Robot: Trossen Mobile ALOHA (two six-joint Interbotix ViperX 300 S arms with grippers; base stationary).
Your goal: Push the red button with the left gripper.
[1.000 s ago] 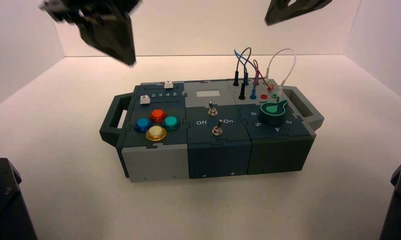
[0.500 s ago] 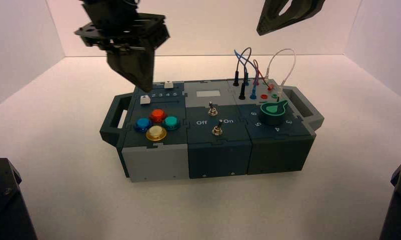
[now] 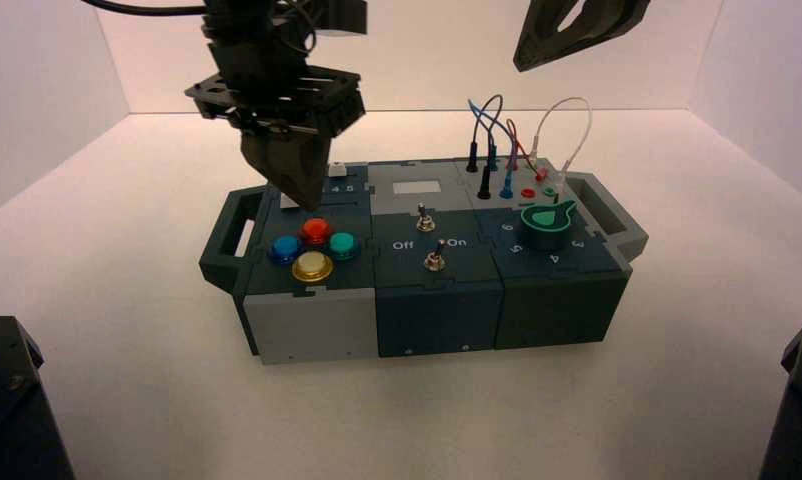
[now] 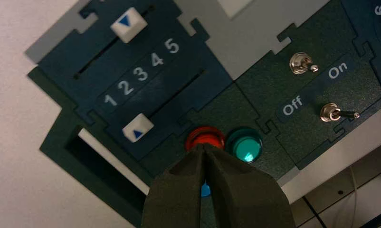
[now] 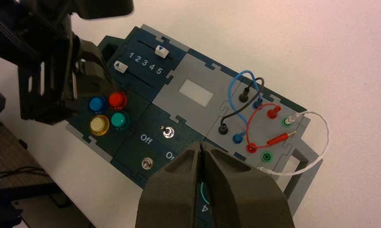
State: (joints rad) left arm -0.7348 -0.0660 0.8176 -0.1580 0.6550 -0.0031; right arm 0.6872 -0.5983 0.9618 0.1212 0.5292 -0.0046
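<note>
So the red button point(image 3: 315, 230) sat in the four-dome cluster on the left block of the box point(image 3: 437, 300), on the far side of that cluster. The teal dome point(image 3: 343, 244) was just beside it toward the toggles, the blue one point(image 3: 284, 249) toward the handle, and the yellow one point(image 3: 312, 266) nearest the front edge.

The left gripper point(image 3: 299, 193) hung right above and a touch behind the red button, not touching it as far as I could tell. From its own wrist camera the two fingers were pressed together into one wedge, nothing held, and the tip point(image 4: 204, 147) lined up right at the red button's point(image 4: 204, 138) edge.

To me this looked like the final approach: aligned, not pressed yet. The next move would call for a short straight drop onto the red dome, maybe a tiny nudge to centre it so the tip wouldn't clip the teal or blue neighbours.

The right gripper point(image 5: 201, 151) was parked high above the red button's far right, over the wire end of the box, fingers also together and empty.
</note>
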